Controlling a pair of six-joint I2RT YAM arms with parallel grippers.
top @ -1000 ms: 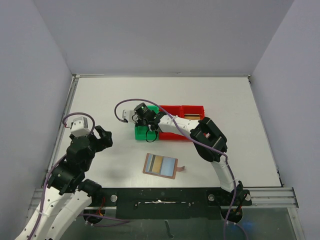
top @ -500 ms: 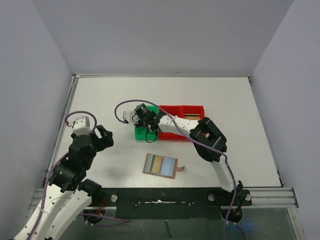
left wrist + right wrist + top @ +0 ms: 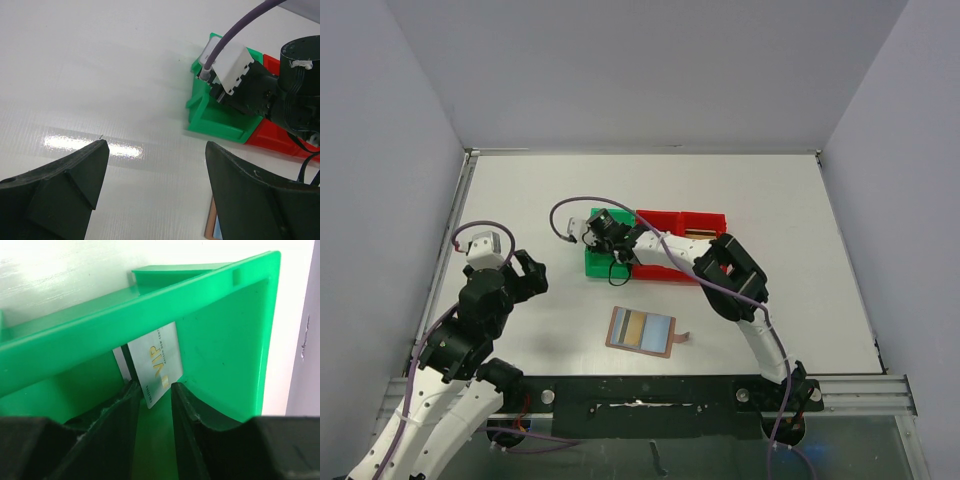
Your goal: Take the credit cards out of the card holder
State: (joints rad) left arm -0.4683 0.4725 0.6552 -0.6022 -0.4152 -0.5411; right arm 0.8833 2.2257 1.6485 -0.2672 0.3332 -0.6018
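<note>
The card holder [image 3: 642, 330], a tan-rimmed flat sleeve with tan, dark and blue card faces showing, lies on the table in front of the arms; its edge peeks past my left gripper's right finger [image 3: 211, 227]. My right gripper [image 3: 152, 390] reaches down into the green bin [image 3: 225, 340], jaws apart. A silver-grey credit card [image 3: 157, 362] with gold "VIP" lettering leans in the bin just ahead of the fingertips, its corner by the left finger. Behind it stands a white card [image 3: 119, 360] with a dark stripe. My left gripper [image 3: 156, 145] hovers open over bare table, holding nothing.
The green bin [image 3: 592, 262] adjoins a red bin [image 3: 680, 222] mid-table; in the left wrist view the right arm's wrist and purple cable [image 3: 250, 30] hang over the green bin [image 3: 220, 122]. Grey walls enclose the table on three sides.
My right jaws have spread apart and the silver card now leans loose in the green bin. The right wrist shifted slightly left; the left arm barely moved.
</note>
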